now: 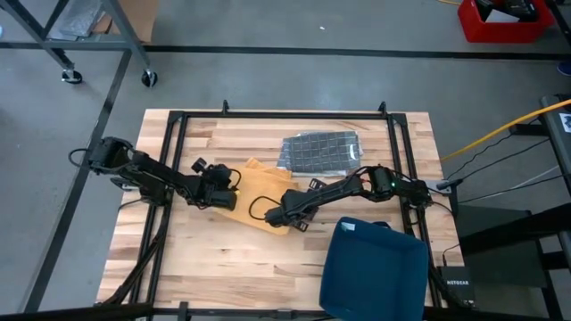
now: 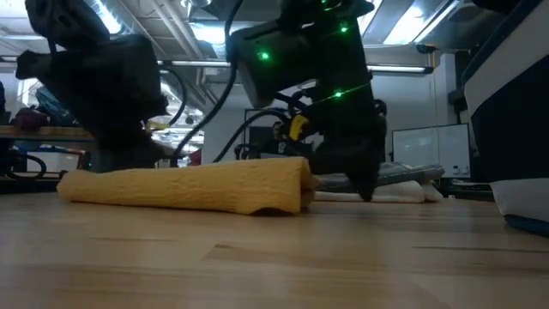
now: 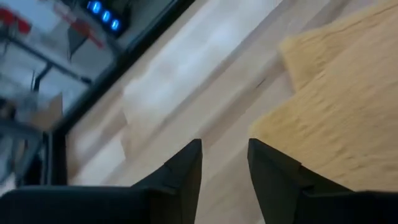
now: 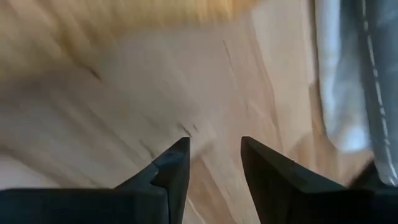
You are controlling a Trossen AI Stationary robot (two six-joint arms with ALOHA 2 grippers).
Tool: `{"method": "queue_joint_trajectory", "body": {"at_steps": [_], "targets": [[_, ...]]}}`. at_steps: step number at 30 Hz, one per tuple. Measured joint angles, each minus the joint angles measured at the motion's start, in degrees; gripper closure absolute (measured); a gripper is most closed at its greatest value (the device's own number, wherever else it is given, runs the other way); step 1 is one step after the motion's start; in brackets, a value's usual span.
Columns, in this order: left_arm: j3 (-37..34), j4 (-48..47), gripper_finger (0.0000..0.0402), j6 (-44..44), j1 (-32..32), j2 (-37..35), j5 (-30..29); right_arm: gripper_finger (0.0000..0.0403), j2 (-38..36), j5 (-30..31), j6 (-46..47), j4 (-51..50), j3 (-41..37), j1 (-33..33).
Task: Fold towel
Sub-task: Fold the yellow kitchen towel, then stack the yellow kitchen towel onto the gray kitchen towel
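Both tools parted, nothing between the fingers: left tool point(image 1: 234, 198) at the yellow towel's point(image 1: 254, 192) left edge, right tool point(image 1: 275, 218) at its near-right corner. Towel lies folded mid-tabletop point(image 1: 223, 259). Looks like a release after a fold; next move needs a re-grip for another fold, or arms clear. Low view shows the doubled layers and rolled fold edge; overhead doesn't, but shows the grey cloth point(image 1: 319, 152) and blue bin point(image 1: 375, 267).

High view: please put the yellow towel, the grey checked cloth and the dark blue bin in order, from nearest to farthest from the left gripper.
Measured from the left gripper, at the towel's left edge:
1. Yellow towel: directly beside the gripper, at the table's middle.
2. Grey checked cloth: to the right, toward the table's far edge.
3. Dark blue bin: at the near right corner, beyond the right arm.
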Motion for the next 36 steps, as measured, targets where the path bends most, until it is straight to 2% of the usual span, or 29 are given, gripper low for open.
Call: {"method": "queue_joint_trajectory", "body": {"at_steps": [7, 9, 12, 15, 20, 23, 29, 36], "targets": [[2.8, 0.2, 0.0279, 19.9, 0.1, -10.8, 0.2, 0.0272, 0.0, -5.8, -5.3, -3.7, 0.0, -0.7], [3.2, 0.5, 0.0279, 25.0, 0.3, -15.3, 2.4, 0.0275, 0.0, -6.4, -6.6, -3.7, 0.0, -0.9], [3.2, 0.2, 0.0279, 32.9, 0.4, -21.7, 9.7, 0.0280, 0.0, -7.2, -7.6, -3.0, 0.0, -1.0], [3.2, -1.2, 0.0279, 38.1, 0.4, -27.2, 21.1, 0.0283, 0.0, -7.2, -9.6, -1.6, 0.0, -1.1], [3.2, -3.8, 0.0279, 37.9, 0.1, -32.7, 38.0, 0.0289, 0.0, -7.2, -14.9, -1.6, 0.0, -1.0], [3.2, -5.2, 0.0279, 35.2, 0.1, -34.0, 43.3, 0.0292, -1.1, -7.2, -17.3, -3.0, 0.0, -1.0], [2.9, -5.8, 0.0279, 28.6, 0.0, -33.9, 44.0, 0.0293, -8.0, -5.2, -15.6, -4.0, 0.0, -1.0], [2.9, -5.5, 0.0279, 21.0, -0.1, -33.8, 43.9, 0.0293, -15.8, 0.6, -14.3, -2.4, 0.1, -1.0]]}}
